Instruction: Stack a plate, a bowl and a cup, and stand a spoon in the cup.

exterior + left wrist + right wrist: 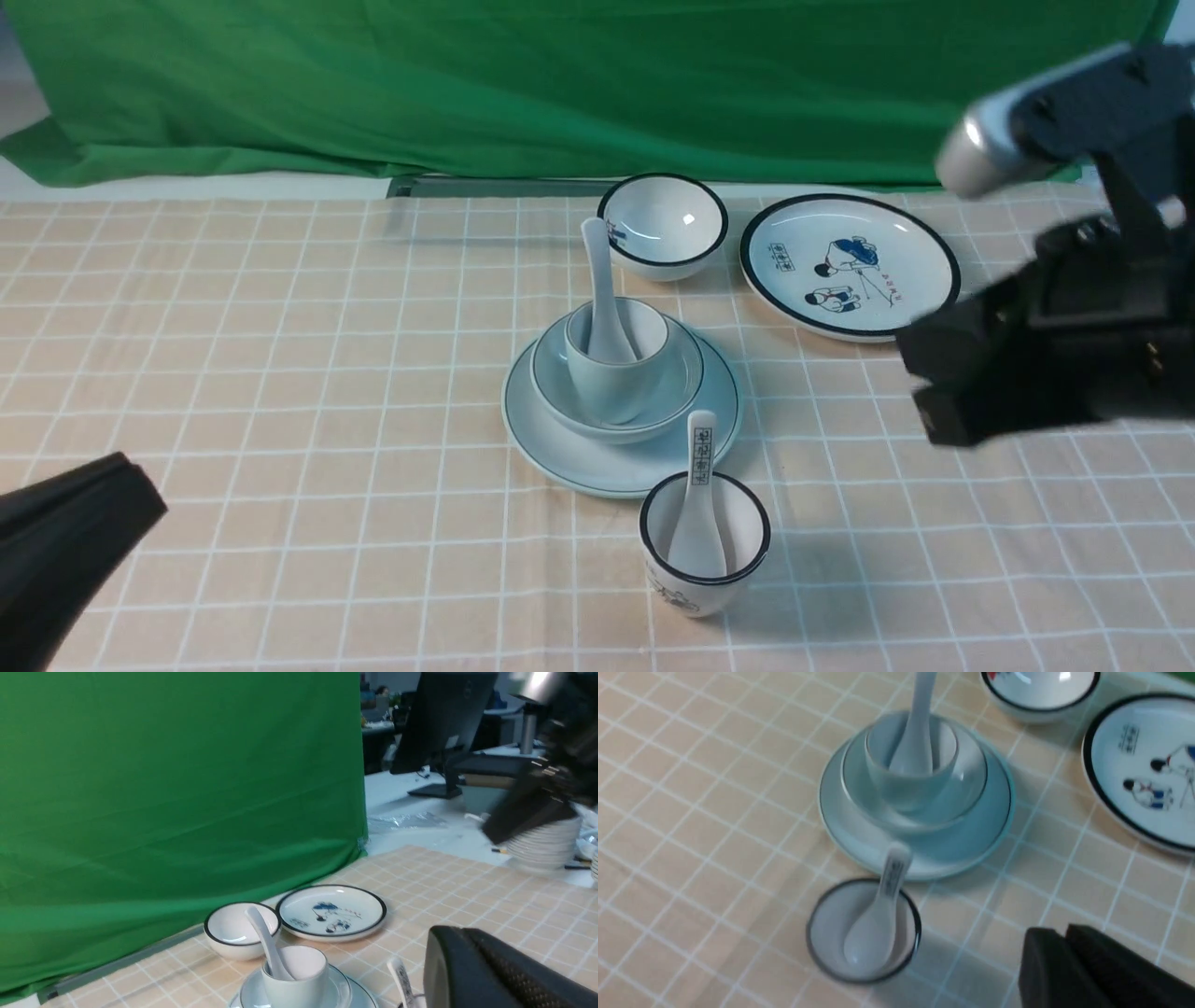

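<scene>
The pale plate (560,448) lies mid-table with the plain bowl (686,383) on it. In the bowl stands the plain cup (607,383), and the white spoon (599,271) stands in that cup, handle leaning up and back. The right wrist view shows the same stack: plate (971,844), bowl (971,784), cup (901,788), spoon (920,718). My right gripper (920,387) hovers to the right of the stack, fingers pressed together (1064,935), holding nothing. At the near left my left gripper (140,481) is shut and empty (437,935), well away from the stack.
A black-rimmed cup (705,560) holding a printed spoon (700,457) stands just in front of the plate. A black-rimmed bowl (663,224) and a cartoon plate (850,266) sit behind and to the right. A green backdrop (560,84) closes the far edge.
</scene>
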You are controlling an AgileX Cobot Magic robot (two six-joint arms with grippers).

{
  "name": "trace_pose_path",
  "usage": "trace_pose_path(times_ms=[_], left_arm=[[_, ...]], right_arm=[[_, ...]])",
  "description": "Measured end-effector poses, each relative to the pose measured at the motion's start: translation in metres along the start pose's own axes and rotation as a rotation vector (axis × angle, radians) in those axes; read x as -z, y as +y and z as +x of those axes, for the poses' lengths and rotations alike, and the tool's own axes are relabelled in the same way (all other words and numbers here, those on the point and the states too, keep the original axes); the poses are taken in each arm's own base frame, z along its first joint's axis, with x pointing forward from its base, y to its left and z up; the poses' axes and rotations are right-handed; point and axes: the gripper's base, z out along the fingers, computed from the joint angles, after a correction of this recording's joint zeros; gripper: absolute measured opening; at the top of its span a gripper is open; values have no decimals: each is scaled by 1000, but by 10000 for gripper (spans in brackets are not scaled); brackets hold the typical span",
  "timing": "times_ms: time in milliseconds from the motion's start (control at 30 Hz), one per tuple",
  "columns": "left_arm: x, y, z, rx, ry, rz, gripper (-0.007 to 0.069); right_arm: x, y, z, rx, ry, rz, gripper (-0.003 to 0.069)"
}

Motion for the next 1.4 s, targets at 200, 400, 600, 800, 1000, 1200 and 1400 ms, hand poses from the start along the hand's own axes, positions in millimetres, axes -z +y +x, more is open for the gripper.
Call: trace_pose_path(times_ms=[200, 400, 600, 800, 1000, 1200, 1400], left_arm=[[-1, 1, 5, 1, -12, -11, 1], [-1, 0, 6, -1, -5, -8, 1], [-1, 0, 6, -1, -5, -8, 1], [-1, 0, 6, -1, -5, -8, 2], [-1, 0, 6, -2, -5, -9, 1], [-1, 1, 6, -33, -3, -11, 1], [-1, 1, 6, -44, -3, -11, 1]], right_arm=[[33, -3, 39, -20, 24, 3, 73], [48, -4, 46, -24, -20, 0, 87], [52, -8, 46, -22, -48, 22, 101], [74, -30, 50, -126, -205, 135, 67], [90, -42, 108, -166, -320, 327, 25], [72, -41, 170, -197, -394, 459, 22], [50, -37, 213, -165, -390, 504, 22]])
